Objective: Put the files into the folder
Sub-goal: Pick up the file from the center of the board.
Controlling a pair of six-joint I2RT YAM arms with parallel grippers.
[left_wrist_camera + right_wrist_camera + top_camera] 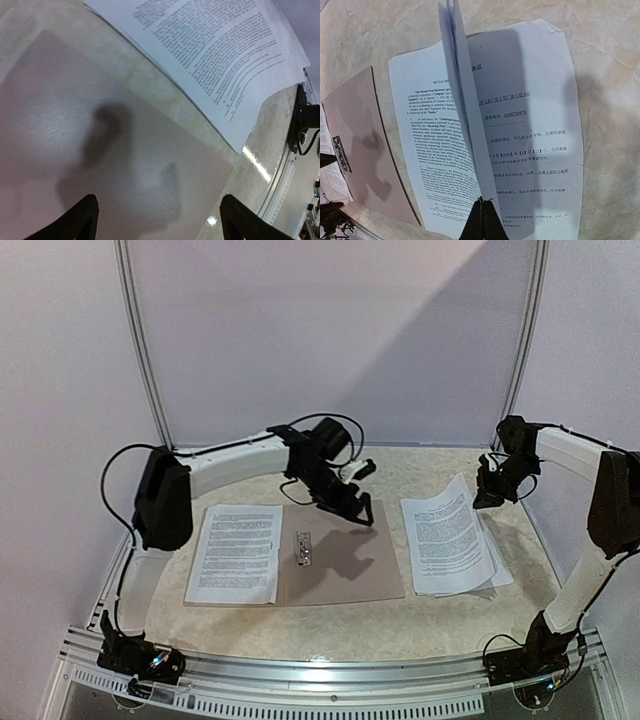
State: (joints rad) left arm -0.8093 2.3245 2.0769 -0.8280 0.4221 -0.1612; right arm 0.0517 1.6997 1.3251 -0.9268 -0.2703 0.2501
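The brown folder [345, 562] lies open in the middle of the table, with a metal clip [303, 548] at its spine and one printed sheet [235, 552] on its left half. My left gripper [352, 506] hovers open and empty over the folder's bare right half [100, 150]; its fingers [75, 222] show at the bottom of the left wrist view. The remaining files [448, 538] lie in a stack to the right of the folder. My right gripper [483, 201] is shut on the right edge of the top sheets [465, 100] and holds that edge raised above the stack [530, 140].
The folder [365, 160] and its clip [341, 154] show at the left of the right wrist view. A metal rail [330, 675] runs along the near edge. White walls and frame posts [140, 340] close off the back. Black cables [115, 490] hang by the left arm.
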